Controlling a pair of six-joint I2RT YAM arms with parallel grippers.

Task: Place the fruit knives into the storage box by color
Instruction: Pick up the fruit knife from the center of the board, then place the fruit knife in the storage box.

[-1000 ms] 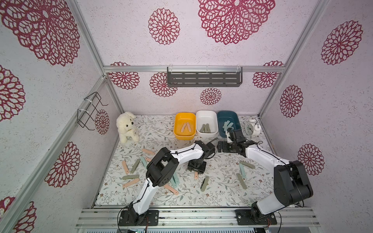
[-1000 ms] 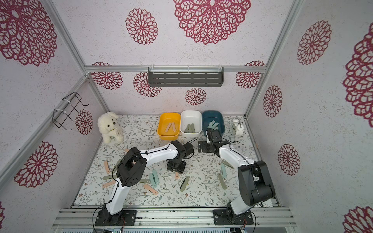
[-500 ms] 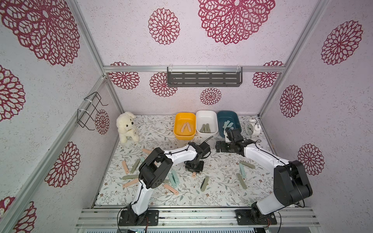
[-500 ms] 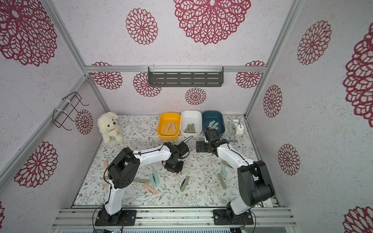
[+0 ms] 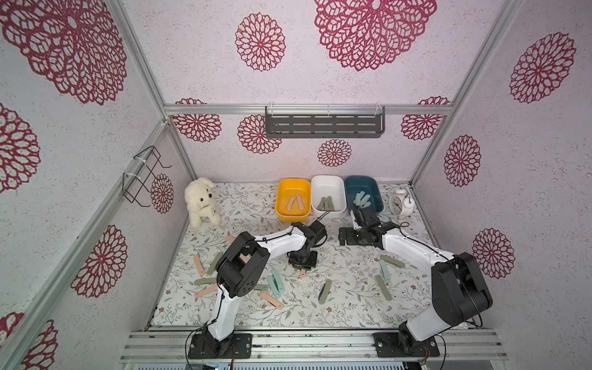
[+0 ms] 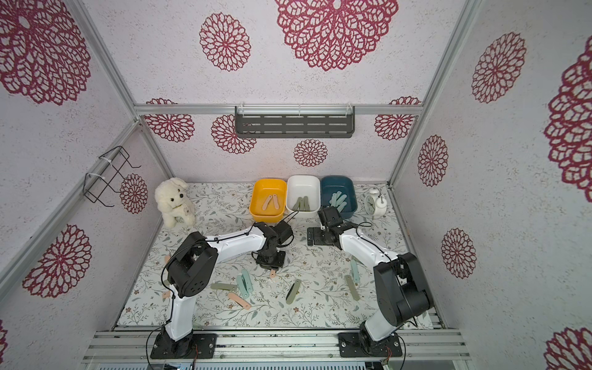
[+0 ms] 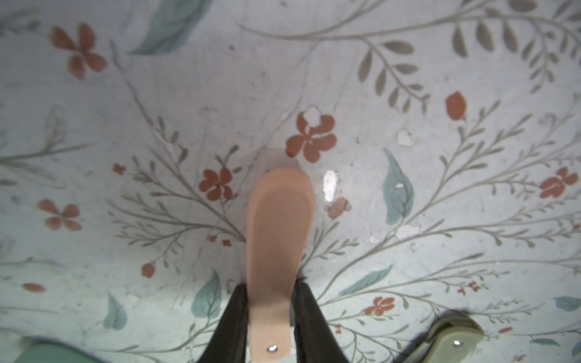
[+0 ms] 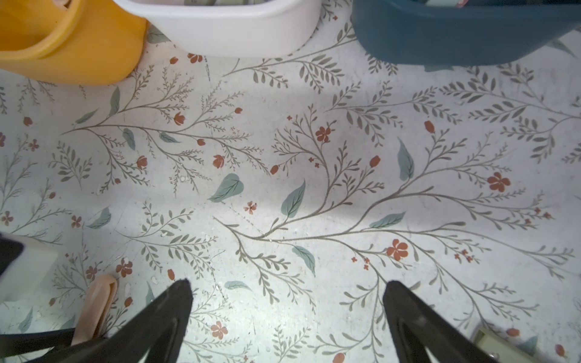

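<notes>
My left gripper [image 7: 270, 301] is shut on a peach-pink fruit knife [image 7: 278, 251], whose rounded end sticks out past the black fingers low over the floral mat. In both top views the left gripper [image 5: 302, 261] [image 6: 270, 259] stands mid-mat with the knife's tip [image 5: 302, 273] showing below it. My right gripper [image 8: 287, 286] is open and holds nothing; it hovers in front of the storage box tubs: yellow [image 5: 293, 217], white [image 5: 339, 209] and dark teal [image 5: 378, 198]. Each tub holds a few knives. Several loose knives lie on the mat, such as an olive one [image 5: 324, 291] and a mint one [image 5: 275, 283].
A white plush dog [image 5: 200, 205] sits at the back left and a white alarm clock [image 5: 400, 203] at the back right beside the teal tub. A grey slotted shelf [image 5: 323, 126] hangs on the back wall and a wire rack [image 5: 141, 176] on the left wall.
The left gripper has closed on the peach-pink knife and its arm has shifted a little left. The open right gripper has drifted left in front of the tubs.
</notes>
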